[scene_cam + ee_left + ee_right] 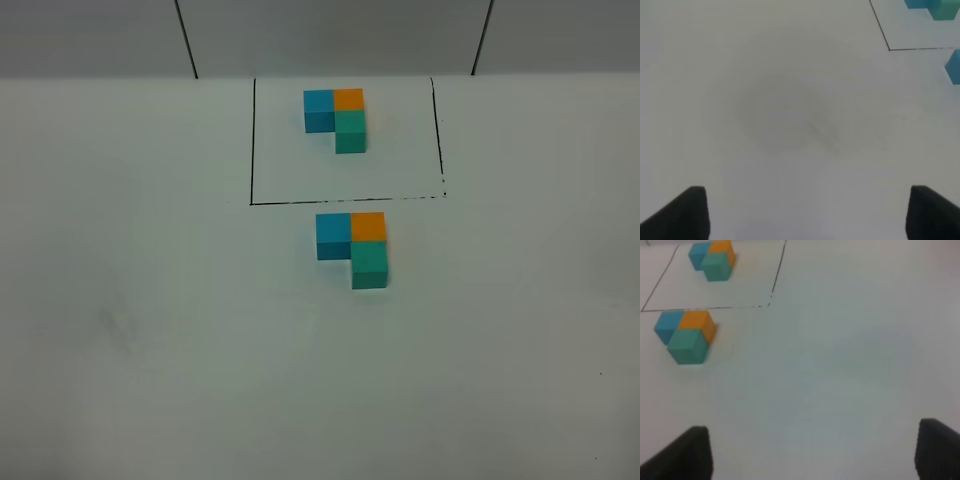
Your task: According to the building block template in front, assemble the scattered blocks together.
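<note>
The building block template (pixel 338 118) is an L of blue, orange and teal cubes inside a thin black rectangle (pixel 251 140) at the back of the white table. Just in front of the frame, the scattered blocks stand pushed together in the same L: blue (pixel 333 235), orange (pixel 368 226), teal (pixel 370 265). The right wrist view shows that group (pixel 687 335) and the template (pixel 712 259) far off. My right gripper (pixel 812 450) is open over bare table, nothing between its fingers. My left gripper (pixel 805 210) is open too, well away from the blue block (pixel 954 67). Neither arm appears in the exterior view.
The table (pixel 150 350) is plain white. A grey wall with dark seams (pixel 185 40) runs behind the table's back edge.
</note>
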You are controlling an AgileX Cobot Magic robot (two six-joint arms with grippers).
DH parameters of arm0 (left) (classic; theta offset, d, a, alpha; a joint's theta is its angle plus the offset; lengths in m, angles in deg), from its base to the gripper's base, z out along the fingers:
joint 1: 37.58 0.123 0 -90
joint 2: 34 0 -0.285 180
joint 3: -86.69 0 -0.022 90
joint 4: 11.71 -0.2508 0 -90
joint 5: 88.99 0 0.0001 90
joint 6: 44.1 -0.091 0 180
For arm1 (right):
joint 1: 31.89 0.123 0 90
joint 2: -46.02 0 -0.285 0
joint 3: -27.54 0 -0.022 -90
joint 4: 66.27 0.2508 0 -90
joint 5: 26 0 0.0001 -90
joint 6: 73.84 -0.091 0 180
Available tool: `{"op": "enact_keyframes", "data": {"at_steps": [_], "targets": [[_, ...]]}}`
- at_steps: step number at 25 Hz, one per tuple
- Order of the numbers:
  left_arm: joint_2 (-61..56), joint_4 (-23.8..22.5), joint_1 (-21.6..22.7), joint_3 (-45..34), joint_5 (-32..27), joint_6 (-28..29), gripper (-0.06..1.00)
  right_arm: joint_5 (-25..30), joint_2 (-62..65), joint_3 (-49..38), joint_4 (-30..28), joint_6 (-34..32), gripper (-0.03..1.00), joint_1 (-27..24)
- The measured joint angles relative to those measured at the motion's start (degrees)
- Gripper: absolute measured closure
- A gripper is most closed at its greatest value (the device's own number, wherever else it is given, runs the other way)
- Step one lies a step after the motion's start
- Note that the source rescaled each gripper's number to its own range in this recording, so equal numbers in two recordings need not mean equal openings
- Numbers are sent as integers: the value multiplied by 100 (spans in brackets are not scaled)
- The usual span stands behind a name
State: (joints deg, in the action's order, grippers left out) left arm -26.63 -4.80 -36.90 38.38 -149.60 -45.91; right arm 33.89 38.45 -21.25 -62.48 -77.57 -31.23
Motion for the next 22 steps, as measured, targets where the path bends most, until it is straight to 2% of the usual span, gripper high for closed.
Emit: {"op": "enact_keyframes", "data": {"at_steps": [22], "targets": [[0,0,0,0,0,0,24,0,0,0,30,-43,31,-73]]}}
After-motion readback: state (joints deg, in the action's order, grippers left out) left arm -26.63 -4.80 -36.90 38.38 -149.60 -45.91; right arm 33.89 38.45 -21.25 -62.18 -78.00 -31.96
